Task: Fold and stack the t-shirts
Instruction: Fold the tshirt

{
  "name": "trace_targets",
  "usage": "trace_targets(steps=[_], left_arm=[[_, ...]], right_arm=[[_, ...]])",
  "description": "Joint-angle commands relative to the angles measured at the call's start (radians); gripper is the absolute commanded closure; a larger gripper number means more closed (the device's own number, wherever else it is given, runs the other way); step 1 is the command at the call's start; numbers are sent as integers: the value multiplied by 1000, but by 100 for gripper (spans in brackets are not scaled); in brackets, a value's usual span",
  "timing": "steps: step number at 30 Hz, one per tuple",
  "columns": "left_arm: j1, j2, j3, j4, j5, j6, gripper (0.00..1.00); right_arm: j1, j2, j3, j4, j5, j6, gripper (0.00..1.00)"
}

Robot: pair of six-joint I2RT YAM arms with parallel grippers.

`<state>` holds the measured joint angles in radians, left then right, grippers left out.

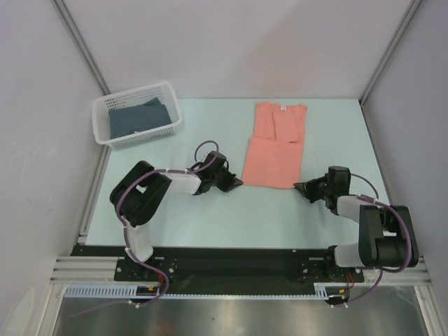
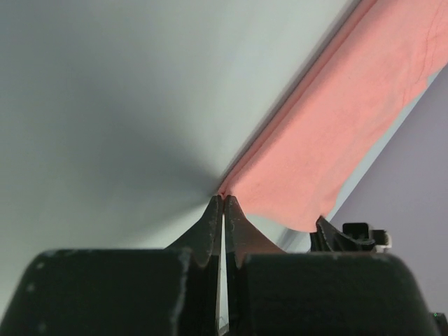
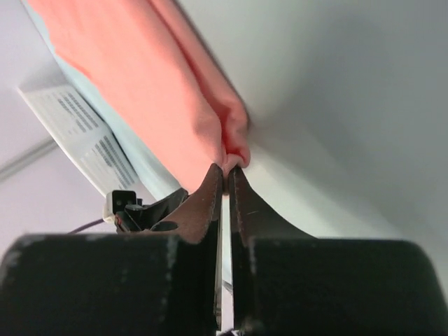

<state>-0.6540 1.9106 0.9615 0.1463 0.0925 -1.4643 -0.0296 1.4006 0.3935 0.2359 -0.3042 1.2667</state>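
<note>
From above, the pink shirt point(image 1: 274, 150) is lying folded narrow on the table point(image 1: 182, 213), and the blue shirt point(image 1: 136, 119) is sitting in the basket point(image 1: 143, 137). The left gripper point(image 1: 236, 183) and right gripper point(image 1: 297, 186) are meeting the pink shirt's near corners.

Left wrist: the jaws are pinching together on a pink corner.

Right wrist: the jaws are clamping a bunched pink hem.

The folded t-shirt point(image 1: 274, 150) lies on the table point(image 1: 210, 217) between the two grippers. Its near left corner sits at the tips of the left gripper point(image 1: 235, 183) and its near right corner at the tips of the right gripper point(image 1: 299, 187), the cloth stretching from both toward the table's far edge. The basket point(image 1: 133, 92) stands well behind the left gripper, at the far left corner, with a second t-shirt point(image 1: 136, 119) inside it.
</note>
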Motion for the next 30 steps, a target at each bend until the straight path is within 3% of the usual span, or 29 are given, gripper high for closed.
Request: trace_targets(steps=[1,12,15,19,26,30], left_arm=[[1,-108,-90,4,13,42,100],[-78,-387,-351,-23,10,38,100],[-130,-499,-435,-53,-4,1,100],[-203,-630,-541,-114,-36,-94,100],[-285,-766,-569,-210,-45,-116,100],[-286,-786,-512,-272,-59,-67,100]], right_arm=[[-3,-66,41,-150,-64,-139,100],[23,-438,-64,-553,-88,-299,100],[88,-501,-73,-670,-67,-309,100],[140,-734,-97,-829,-30,-282,100],[204,-971,-55,-1136,-24,-271,100],[226,-973,19,-1193,-4,-319,100]])
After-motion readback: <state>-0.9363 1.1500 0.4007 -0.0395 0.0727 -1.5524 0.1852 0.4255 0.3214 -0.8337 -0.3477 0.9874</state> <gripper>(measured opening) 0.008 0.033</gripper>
